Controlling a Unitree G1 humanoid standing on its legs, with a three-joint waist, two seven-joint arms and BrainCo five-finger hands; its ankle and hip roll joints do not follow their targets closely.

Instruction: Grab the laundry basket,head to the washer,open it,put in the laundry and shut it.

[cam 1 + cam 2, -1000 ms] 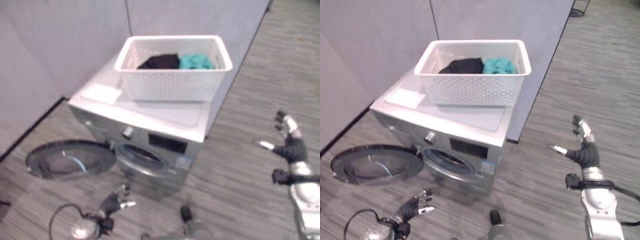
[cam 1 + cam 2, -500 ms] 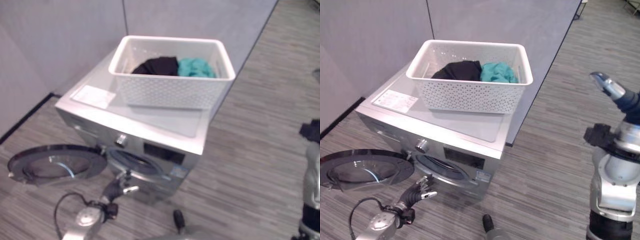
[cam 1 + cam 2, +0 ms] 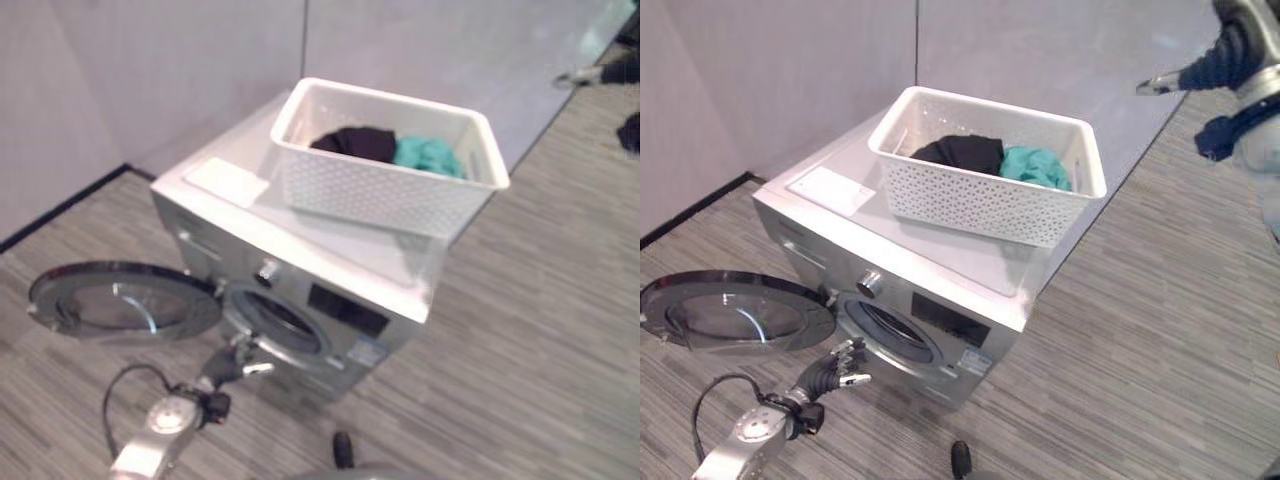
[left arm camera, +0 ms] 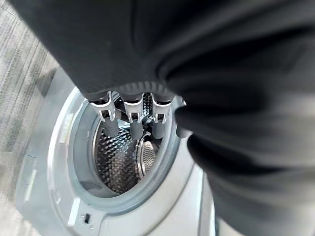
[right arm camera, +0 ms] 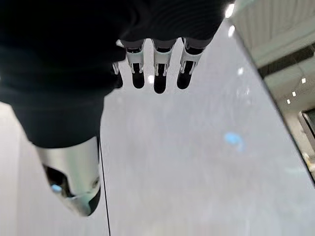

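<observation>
The washer (image 3: 910, 290) stands on the wood-look floor (image 3: 1160, 330) against grey partition walls (image 3: 790, 70), and it is the biggest thing here. Its round door (image 3: 735, 312) is swung wide open to the robot's left, lying nearly flat beside the front panel, so the drum opening (image 3: 890, 332) is bare. In the left wrist view the perforated metal drum (image 4: 115, 162) shows past the fingers, with no clothes visible inside it. A silver knob (image 3: 869, 283) sits on the front panel above the opening, and a flat white sheet (image 3: 832, 189) lies on the washer's top near its left end.

The white laundry basket (image 3: 985, 205) rests on top of the washer, toward the right end, held by neither hand. Inside it lie 2 pieces of laundry, a black garment (image 3: 962, 152) and a teal garment (image 3: 1032, 166), touching each other.

The left hand (image 3: 830, 372) hangs low in front of the drum opening, just beside it; its fingers (image 4: 133, 125) are straight and relaxed, apart from the thumb, holding nothing. The right hand (image 3: 1230, 55) is raised high at the upper right, well apart from the basket, with its fingers (image 5: 157, 73) extended and empty against the wall.
</observation>
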